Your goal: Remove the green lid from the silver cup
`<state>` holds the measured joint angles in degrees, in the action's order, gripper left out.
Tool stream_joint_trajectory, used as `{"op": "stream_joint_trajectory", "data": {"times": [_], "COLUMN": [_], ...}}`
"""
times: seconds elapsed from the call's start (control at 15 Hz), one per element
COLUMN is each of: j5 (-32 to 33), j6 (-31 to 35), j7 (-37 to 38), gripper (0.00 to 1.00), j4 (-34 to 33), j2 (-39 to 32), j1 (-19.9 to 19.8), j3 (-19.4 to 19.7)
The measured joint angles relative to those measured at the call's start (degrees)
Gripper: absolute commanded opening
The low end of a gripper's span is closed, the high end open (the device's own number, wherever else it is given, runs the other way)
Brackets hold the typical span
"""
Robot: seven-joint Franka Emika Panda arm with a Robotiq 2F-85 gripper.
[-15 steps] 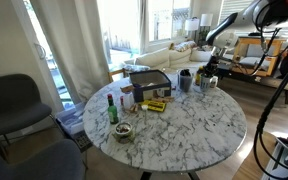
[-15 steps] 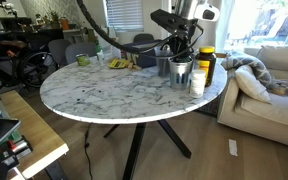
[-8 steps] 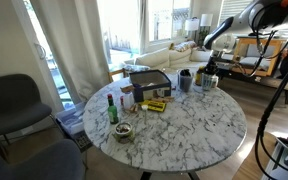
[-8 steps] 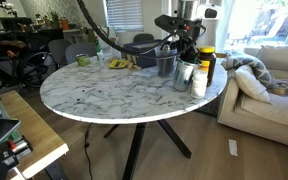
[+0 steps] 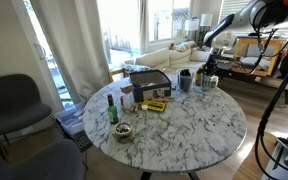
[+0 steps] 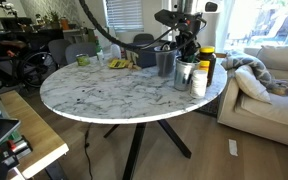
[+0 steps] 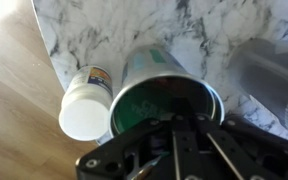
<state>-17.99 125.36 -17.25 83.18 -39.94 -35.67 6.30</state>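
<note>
On the marble table [image 5: 174, 135] the silver cup [image 7: 152, 62] stands near the edge with a white bottle [image 7: 84, 105] just beside it. We judge the pull should go straight up along the cup's axis, slowly enough that the cup neither tips nor drags into the bottle. The green lid [image 7: 166, 108] shows dark green inside the cup, below its rim, directly under the wrist. The fingers [image 7: 172, 135] are closed tight over its middle, but we cannot tell whether they pinch it or only touch it.
</note>
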Motion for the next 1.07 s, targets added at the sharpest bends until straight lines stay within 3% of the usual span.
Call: {"op": "stream_joint_trajectory", "data": {"times": [0.6, 1.07], "j5": [-2.05, -2.13], "j6": [-4.83, -6.05], "j7": [-4.43, -1.5], "gripper": [0.0, 0.01], "j4": [1.41, 1.57], "j2": [5.46, 4.33], "j1": [-0.44, -0.5], "j3": [-0.77, 0.47]}}
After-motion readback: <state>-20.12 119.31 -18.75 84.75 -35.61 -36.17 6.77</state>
